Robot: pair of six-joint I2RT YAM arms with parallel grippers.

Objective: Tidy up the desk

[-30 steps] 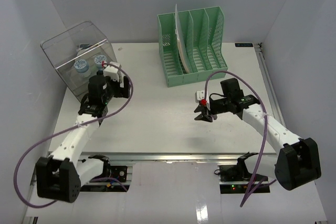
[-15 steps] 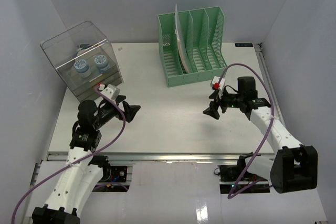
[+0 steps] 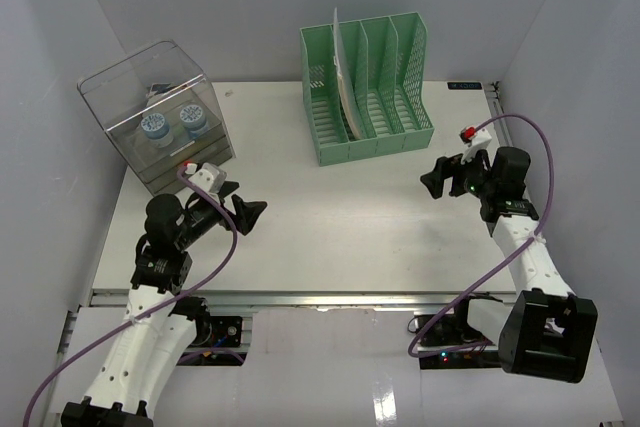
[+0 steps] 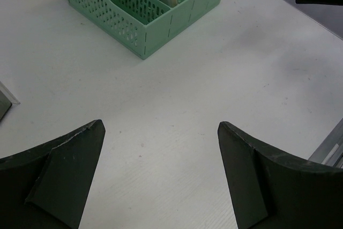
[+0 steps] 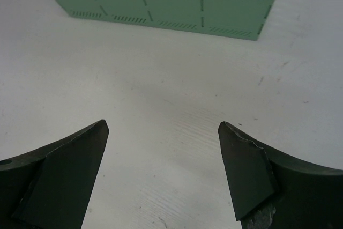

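The desk (image 3: 330,237), long axis left to right, lies beneath both claws, its rack (image 3: 368,82) at the far edge nearer the right gripper (image 3: 432,182) and its box (image 3: 160,117) nearer the left gripper (image 3: 250,211), both released and empty.

The light is bright and even, and it seems to come from above. The white desk (image 3: 330,237) looks pale and clean, with only faint grey shadows near the left arm (image 3: 160,247) and the right arm (image 3: 525,257). The clear box (image 3: 155,112) at the far left has a few shiny streaks on its top. On the near strip in front of the desk sits a small white patch of glare. The walls (image 3: 200,7) look bluish grey. The view from above is sharp all over. In both wrist views the dark fingers (image 4: 53,181) close to the camera look fairly sharp, while the green rack (image 5: 161,4) farther off is clear in the left one but blurred in the right one.
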